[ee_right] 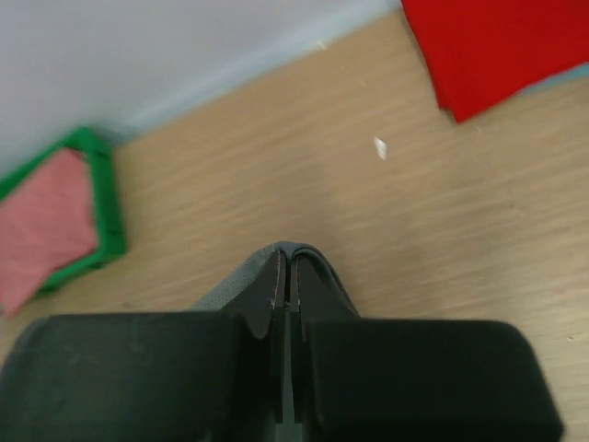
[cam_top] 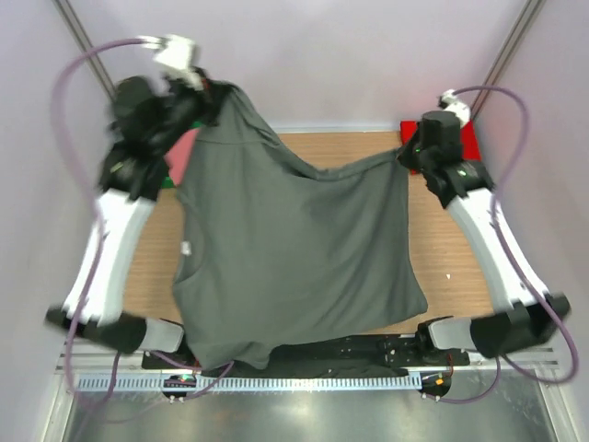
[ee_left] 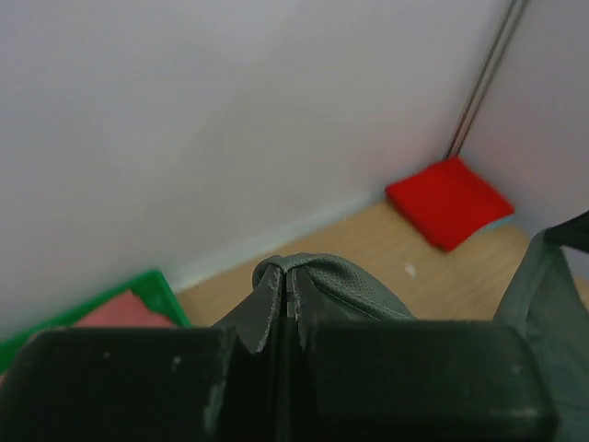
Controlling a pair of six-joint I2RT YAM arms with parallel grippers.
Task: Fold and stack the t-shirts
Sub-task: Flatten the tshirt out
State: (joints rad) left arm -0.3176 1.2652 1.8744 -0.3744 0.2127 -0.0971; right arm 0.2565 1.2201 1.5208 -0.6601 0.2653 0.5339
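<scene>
The dark grey t-shirt (cam_top: pixel 294 249) hangs spread between both arms above the table, its lower part draping toward the near edge. My left gripper (cam_top: pixel 213 95) is raised at the back left and shut on one corner of the shirt (ee_left: pixel 331 285). My right gripper (cam_top: pixel 409 152) is at the back right, lower, and shut on another corner (ee_right: pixel 276 262). A folded red t-shirt (cam_top: pixel 469 138) lies at the back right corner; it also shows in the left wrist view (ee_left: pixel 449 203) and the right wrist view (ee_right: pixel 497 46). A salmon-pink shirt (ee_right: pixel 41 221) lies in the green bin.
The green plastic bin (ee_right: pixel 109 198) stands at the back left, partly hidden behind the left arm in the top view (cam_top: pixel 170 180). The wooden table (cam_top: pixel 451 267) is bounded by pale walls at the back and sides. A small white speck (ee_right: pixel 380 145) lies on the wood.
</scene>
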